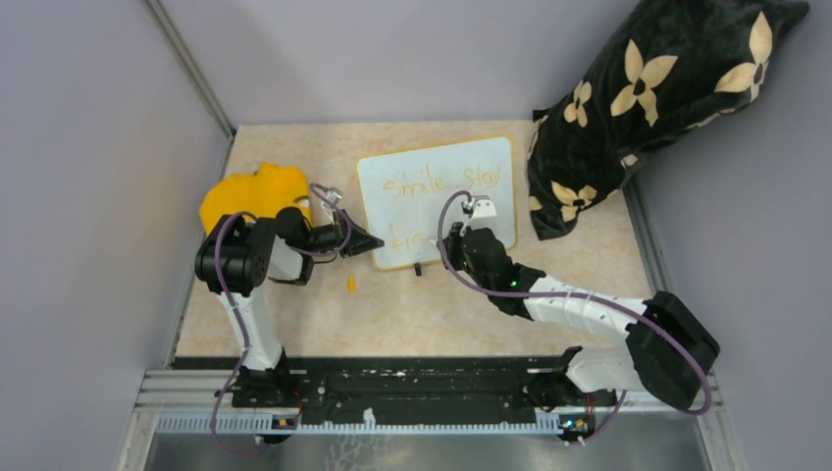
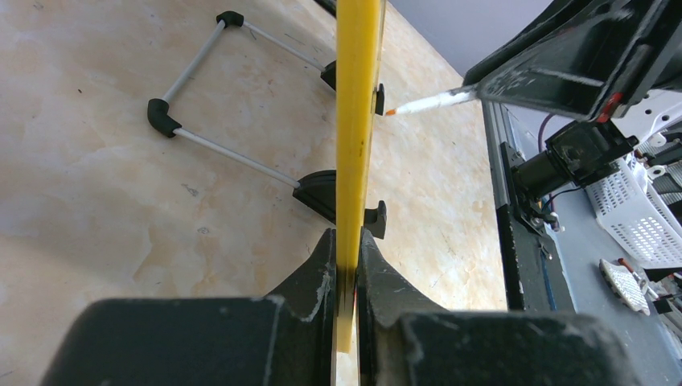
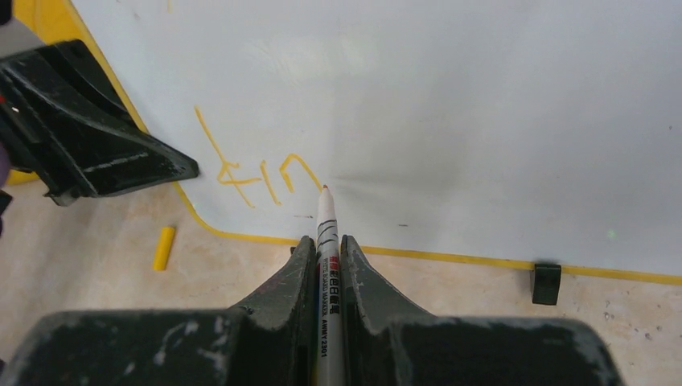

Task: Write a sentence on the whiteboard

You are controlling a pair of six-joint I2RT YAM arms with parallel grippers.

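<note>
Top external | left pincer (image 2: 346,241) clamps whiteboard (image 1: 442,206) edge | right pincer (image 3: 326,241) holds marker (image 3: 325,213) | yellow cloth (image 1: 250,191), pillow (image 1: 657,88) alongside

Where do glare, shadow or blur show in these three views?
Top view: the light is even, with no hard shadows; the sentence reads faint on the glossy whiteboard. Right wrist view: there is a soft glare patch high on the whiteboard and a grey shadow spreading right of the marker tip. Left wrist view: the left gripper, near the lens, looks soft; the whiteboard's yellow edge is sharper.

Left end effector (image 2: 347,240) and right end effector (image 3: 326,244) in tight pinch (jaws nearly together), arms inward
</note>
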